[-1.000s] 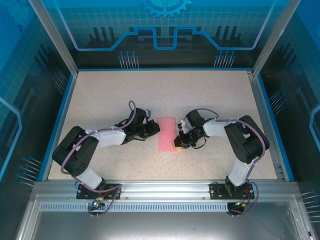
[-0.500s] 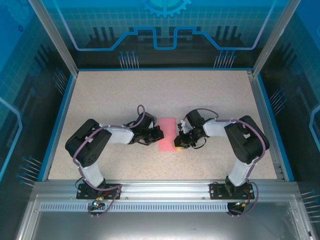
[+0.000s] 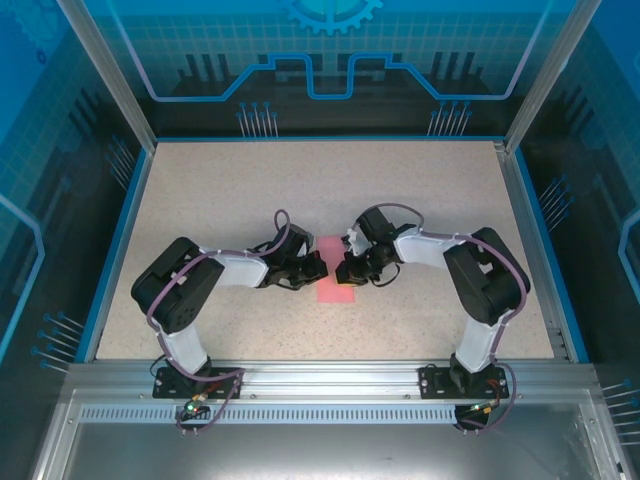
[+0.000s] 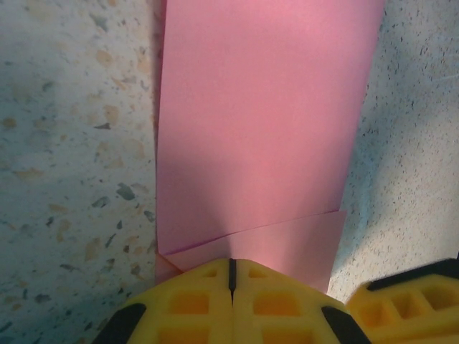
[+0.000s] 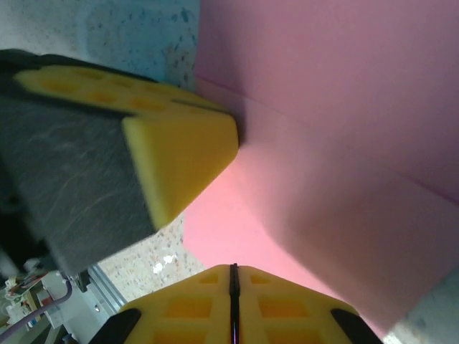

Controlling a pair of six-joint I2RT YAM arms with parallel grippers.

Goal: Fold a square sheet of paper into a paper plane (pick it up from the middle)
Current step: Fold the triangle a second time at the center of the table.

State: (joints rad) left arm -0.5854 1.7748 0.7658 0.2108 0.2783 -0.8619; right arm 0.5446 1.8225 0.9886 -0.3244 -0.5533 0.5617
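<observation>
The square sheet of paper lies folded into a narrow pink strip in the middle of the table, with a slanted crease near one end. My left gripper is shut, its yellow tips resting on the strip's left edge, nothing clamped between them. From the other side my right gripper is also shut, its tips a little above the pink paper. The two grippers sit almost tip to tip; the left one's yellow finger shows in the right wrist view.
The speckled tabletop stretches out on all sides of the paper. A blue rim and transparent walls bound it. Along the near edge runs a metal rail that carries both arm bases.
My right gripper has moved left and farther up from the strip's lower right edge over the paper. My left gripper came in to the left edge, then stayed.
</observation>
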